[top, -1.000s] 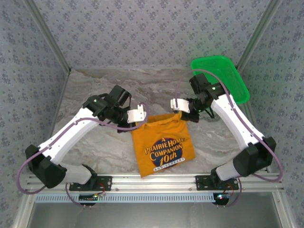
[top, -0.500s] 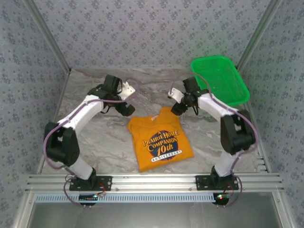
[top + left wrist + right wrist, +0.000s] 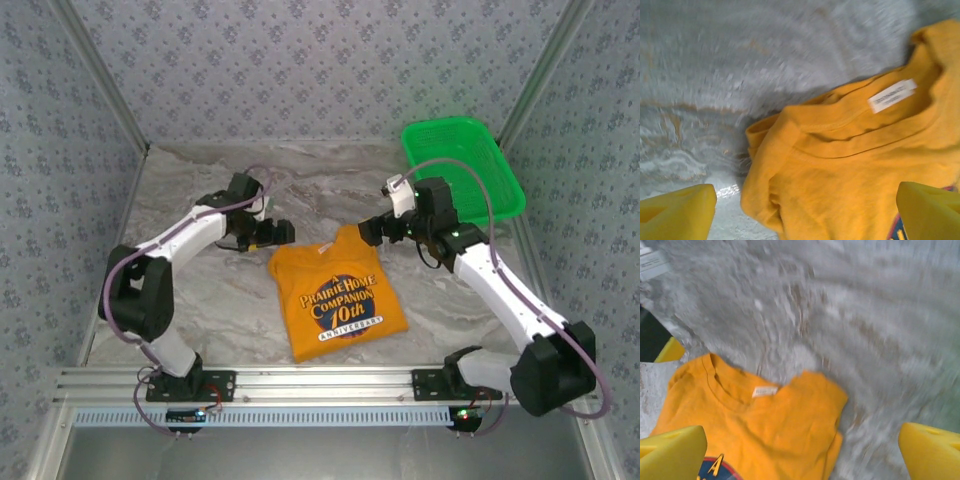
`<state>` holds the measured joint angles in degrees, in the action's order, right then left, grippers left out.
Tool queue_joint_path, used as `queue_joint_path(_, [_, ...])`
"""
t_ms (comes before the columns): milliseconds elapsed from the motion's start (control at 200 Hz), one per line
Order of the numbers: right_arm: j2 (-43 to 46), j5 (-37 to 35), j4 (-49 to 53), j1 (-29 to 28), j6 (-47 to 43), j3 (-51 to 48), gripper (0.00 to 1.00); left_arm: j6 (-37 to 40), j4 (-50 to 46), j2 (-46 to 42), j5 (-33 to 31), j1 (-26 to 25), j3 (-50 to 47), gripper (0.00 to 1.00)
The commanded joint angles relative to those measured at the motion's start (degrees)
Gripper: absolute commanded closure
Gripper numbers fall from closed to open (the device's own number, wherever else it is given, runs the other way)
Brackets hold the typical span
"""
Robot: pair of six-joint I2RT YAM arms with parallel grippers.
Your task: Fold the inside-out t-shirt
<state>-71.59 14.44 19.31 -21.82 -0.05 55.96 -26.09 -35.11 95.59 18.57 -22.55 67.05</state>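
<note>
The orange t-shirt [image 3: 338, 295] lies folded into a compact rectangle at the table's middle, its dark blue and white print facing up and its collar to the far side. My left gripper [image 3: 275, 232] hovers open just left of the collar; its yellow fingertips [image 3: 675, 212] straddle the shirt's shoulder corner [image 3: 790, 175]. The white neck tag [image 3: 892, 95] shows inside the collar. On the other side my right gripper [image 3: 368, 232] is open by the shirt's far right corner. Its fingertips [image 3: 932, 450] stand wide apart over the shirt [image 3: 755, 430] and bare table. Neither holds cloth.
A green mesh basket [image 3: 462, 165] sits at the back right corner, behind my right arm. Patterned walls close in the marble-look table [image 3: 200, 300] on three sides. The aluminium rail [image 3: 320, 382] carrying the arm bases runs along the near edge.
A second ago both grippers held the shirt's top corners. They let go, the shirt settled flat, and both arms swung back and then returned beside the collar.
</note>
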Motion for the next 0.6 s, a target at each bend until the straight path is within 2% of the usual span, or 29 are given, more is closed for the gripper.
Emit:
queue_joint_path(0, [-2.5,-0.8,8.3,-5.4,9.0,-2.0,0.01,-8.4,-1.4,1.2,-2.3,-0.8,-0.4,0.17])
queue_joint_path(115, [-2.9,0.3,3.3,-11.5,13.0,-5.8,0.05,-8.9,-1.2,3.5,-3.1,-1.0,-0.2,0.21])
queue_joint_path(245, [-6.8,-0.4,-1.4,-21.4,13.2,-5.6,0.07,-8.6,-1.1,4.7,-1.7,-1.1,-0.2,0.23])
queue_joint_path(315, [-10.7,-4.9,-1.8,-26.7,13.0,-2.4,0.08,-8.7,-1.3,5.4,-1.7,-1.1,-0.1,0.24])
queue_joint_path(370, [-15.2,-6.7,-2.1,-30.4,11.5,1.0,0.11,-8.8,-0.7,5.9,-1.6,-1.1,-0.3,0.29])
queue_joint_path(440, [-20.9,-14.5,-2.1,-34.8,11.4,5.5,0.17,-9.4,-0.1,6.3,-0.9,-1.0,-0.7,0.34])
queue_joint_path(515, [-26.0,-20.9,-1.8,-38.5,12.8,9.9,0.23,-9.9,0.5,6.0,0.4,-1.0,-2.0,0.34])
queue_joint_path(595, [-30.6,-26.1,0.2,-42.4,11.9,15.4,0.26,-10.1,-0.2,4.9,0.3,-0.4,-4.0,0.29])
